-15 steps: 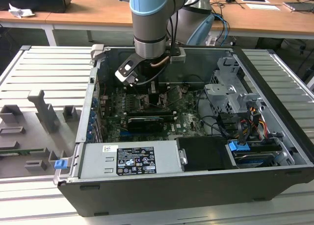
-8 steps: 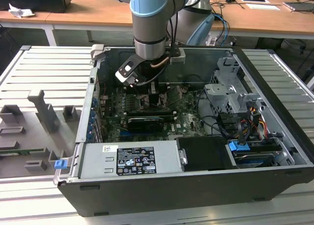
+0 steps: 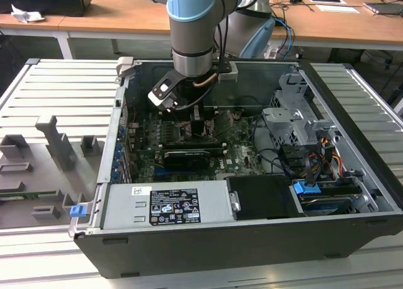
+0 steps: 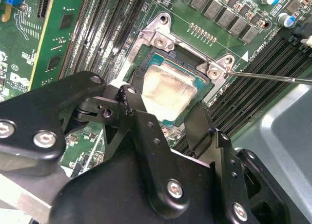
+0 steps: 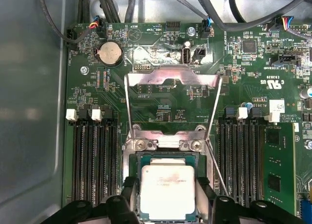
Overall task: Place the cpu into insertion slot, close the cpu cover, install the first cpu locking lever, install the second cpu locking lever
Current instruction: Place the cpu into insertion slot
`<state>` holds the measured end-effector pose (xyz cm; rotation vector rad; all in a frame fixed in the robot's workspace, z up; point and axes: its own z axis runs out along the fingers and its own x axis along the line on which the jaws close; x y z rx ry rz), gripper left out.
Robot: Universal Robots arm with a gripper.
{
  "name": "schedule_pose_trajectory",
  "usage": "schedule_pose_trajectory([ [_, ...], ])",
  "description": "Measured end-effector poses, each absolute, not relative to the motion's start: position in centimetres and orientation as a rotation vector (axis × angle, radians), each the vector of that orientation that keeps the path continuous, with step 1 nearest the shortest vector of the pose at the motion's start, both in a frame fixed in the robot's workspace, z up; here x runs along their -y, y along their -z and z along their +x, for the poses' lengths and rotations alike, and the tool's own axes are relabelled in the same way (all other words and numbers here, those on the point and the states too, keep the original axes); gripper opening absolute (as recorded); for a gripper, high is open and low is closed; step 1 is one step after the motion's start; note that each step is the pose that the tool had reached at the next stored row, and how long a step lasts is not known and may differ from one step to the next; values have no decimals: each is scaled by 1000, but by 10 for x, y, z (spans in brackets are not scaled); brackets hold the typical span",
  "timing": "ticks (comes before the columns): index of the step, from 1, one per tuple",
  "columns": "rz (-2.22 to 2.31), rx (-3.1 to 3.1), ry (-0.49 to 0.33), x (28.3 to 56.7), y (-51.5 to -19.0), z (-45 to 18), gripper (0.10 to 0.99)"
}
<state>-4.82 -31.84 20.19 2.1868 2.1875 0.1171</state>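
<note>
While the cpu (image 5: 167, 192) lies level in the insertion slot (image 5: 138, 159), we see the gripper (image 5: 167, 186) open around it. Its fingers (image 5: 129, 184) are beside two opposite edges, but have not closed on them yet. We judge the chip light, rigid and smooth-faced, with delicate contacts beneath, so the edges are the place to hold. The cpu cover (image 5: 170, 76) stands open beyond the slot.

cpu (image 5: 167, 191): we see dull silver-beige metal, smudged, faintly shiny.
cpu cover (image 5: 170, 77): we see thin bare silver metal, bright and smooth.
gripper (image 4: 163, 107): we see smooth matt black, with shiny screws.
circuit board (image 5: 161, 112): we see glossy green.
</note>
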Motion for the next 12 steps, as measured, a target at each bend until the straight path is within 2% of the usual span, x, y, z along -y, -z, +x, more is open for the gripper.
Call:
schedule_pose_trajectory([
  [1,2187,-2187,-117,318,-202,-48,600],
  [12,2187,-2188,-117,318,-211,-48,600],
])
